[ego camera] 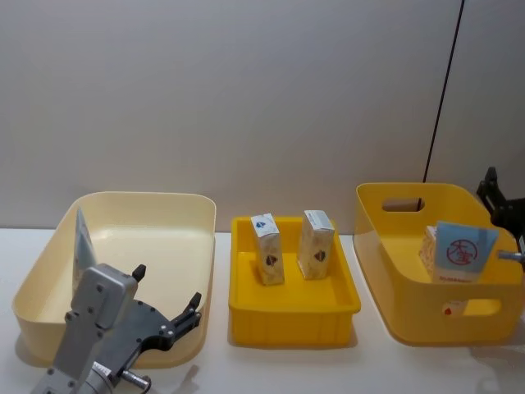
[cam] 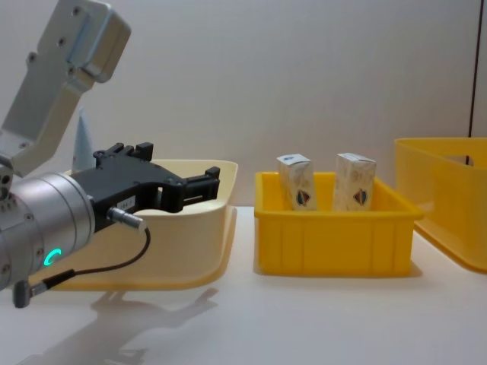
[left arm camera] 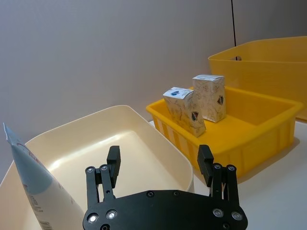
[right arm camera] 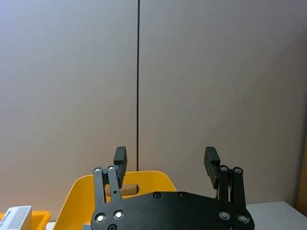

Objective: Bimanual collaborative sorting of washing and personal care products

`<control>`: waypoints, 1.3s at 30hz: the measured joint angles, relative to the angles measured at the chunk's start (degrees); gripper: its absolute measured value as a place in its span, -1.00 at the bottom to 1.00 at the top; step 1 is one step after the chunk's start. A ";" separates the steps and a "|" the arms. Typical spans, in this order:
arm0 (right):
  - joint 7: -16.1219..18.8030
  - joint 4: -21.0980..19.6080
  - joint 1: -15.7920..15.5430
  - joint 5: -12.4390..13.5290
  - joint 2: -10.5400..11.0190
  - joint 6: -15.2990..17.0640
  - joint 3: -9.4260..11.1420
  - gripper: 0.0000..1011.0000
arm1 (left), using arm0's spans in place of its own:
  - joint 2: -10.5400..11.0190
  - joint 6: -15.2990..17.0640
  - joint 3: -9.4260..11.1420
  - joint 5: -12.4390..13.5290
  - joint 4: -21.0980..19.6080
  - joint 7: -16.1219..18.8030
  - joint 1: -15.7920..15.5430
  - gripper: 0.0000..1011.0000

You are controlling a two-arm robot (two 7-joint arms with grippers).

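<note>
White table (ego camera: 271, 365) beneath a grey wall: nearest, the left gripper (ego camera: 166, 302), fingers apart and empty, hangs over the cream bin's (ego camera: 197, 246) front rim. Inside that bin a light-blue tube (ego camera: 82, 246) leans. Right of the cream bin, two white cartons (ego camera: 267, 249) (ego camera: 316, 245) stand in the yellow tray (ego camera: 291, 316). Farther right, the deep yellow bin (ego camera: 394, 304) holds another tube (ego camera: 461, 253); the right gripper (ego camera: 496, 193), fingers apart, hovers past it.
</note>
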 joint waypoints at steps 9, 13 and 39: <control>1.43 -1.69 -2.56 2.19 1.72 0.23 -2.31 0.98 | 0.00 0.00 0.00 0.00 0.00 0.00 0.00 0.98; 2.75 -3.16 -4.90 4.14 3.24 0.56 -4.35 0.98 | 0.00 0.00 0.00 0.00 0.00 0.00 0.00 0.98; 9.94 -11.40 -17.69 15.02 11.63 1.94 -15.63 0.98 | 0.00 0.00 0.00 0.00 0.01 0.00 0.00 0.98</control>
